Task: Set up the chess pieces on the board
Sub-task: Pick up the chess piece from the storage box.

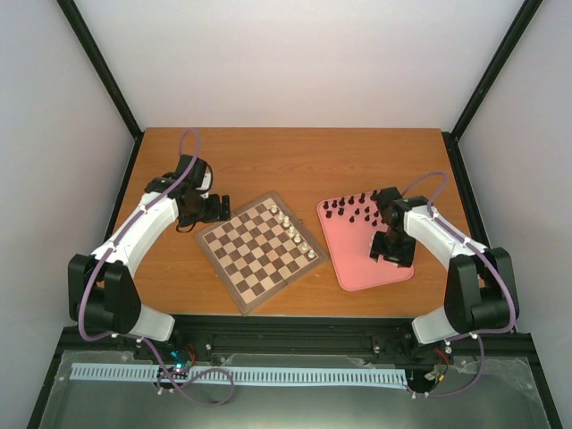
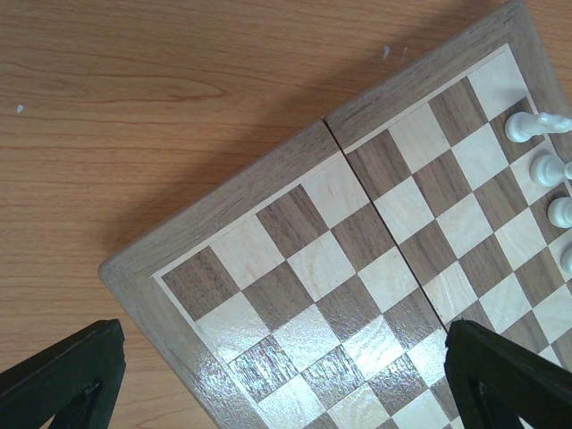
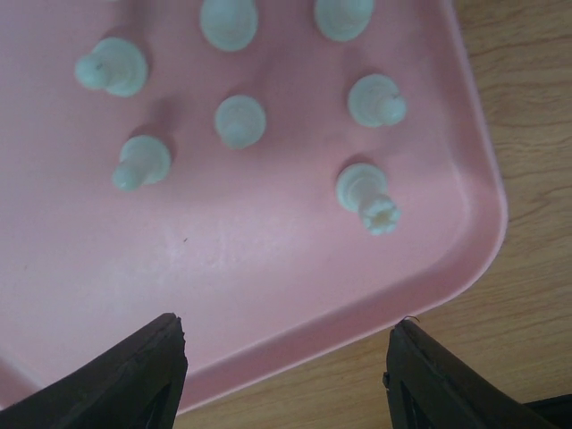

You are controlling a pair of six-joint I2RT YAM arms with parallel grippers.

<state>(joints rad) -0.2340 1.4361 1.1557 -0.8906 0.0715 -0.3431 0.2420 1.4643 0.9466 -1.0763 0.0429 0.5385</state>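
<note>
Board (image 1: 255, 265): lies flat on the table (image 1: 295, 161), turned corner-on between the two arms; shows the seam of its two halves in the left wrist view.
White pieces on board (image 1: 293, 231): stand upright in a row along the side nearest the tray, each on its own square.
Tray (image 1: 357, 270): pink with rounded corners; sits on the table just beside the board, on its right.
Black pieces (image 1: 349, 207): stand clustered at the far end of the tray.
White pieces on tray (image 3: 239, 121): number seven in the right wrist view, spaced apart from one another near a rounded corner of the tray; include one with a notched crown, closest to that corner.
Left gripper (image 2: 281, 329): hangs at the board's far-left corner, fingers spread wide, nothing between them; frames empty squares and the brown border.
Right gripper (image 3: 286, 322): hangs over the near end of the tray, fingers wide apart, holds nothing; frames the tray rim, with bare pink floor just ahead.
</note>
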